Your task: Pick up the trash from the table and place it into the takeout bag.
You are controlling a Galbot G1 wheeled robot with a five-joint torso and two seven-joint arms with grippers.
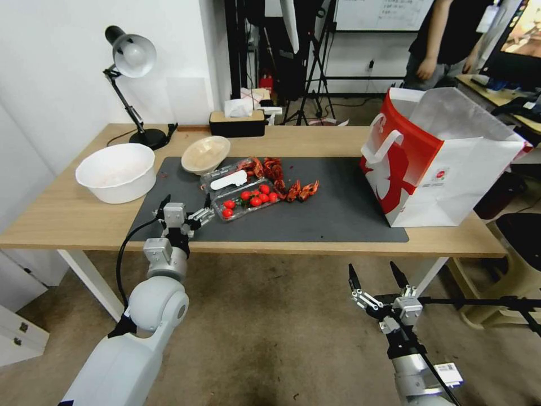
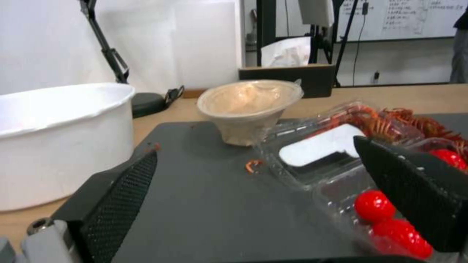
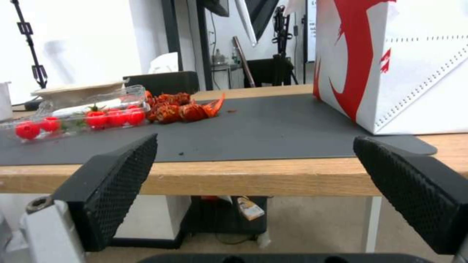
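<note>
While the left gripper (image 1: 186,208) is hovering with its jaws spread over the near edge of the dark grey mat (image 1: 338,208), close to that mat's near left corner, it is holding nothing. In the left wrist view one finger (image 2: 419,190) is overlapping the clear tray of tomatoes (image 1: 251,200), which is not trash. The shallow beige bowl (image 1: 205,153) is tilting against the tray's lid near the mat's far left corner, and appears to be covered in film; I am judging it to be the likeliest target. Crayfish shells (image 1: 282,177) are lying in a loose heap just beyond the tray, toward the middle of the mat. The big white bowl (image 1: 115,171) is sitting on the table (image 1: 67,217) off the mat's left edge. The takeout bag (image 1: 437,155) is standing open at the mat's right end, well apart from the bowl.

The right gripper (image 1: 378,276) is waiting in front of the table's front edge, jaws wide and empty.

The risk is that a reach toward the beige bowl would be passing over the tray, so a finger could be clipping it and scattering tomatoes. The bowl's tilt and slick covering could also be letting it slide off a shallow pinch.
</note>
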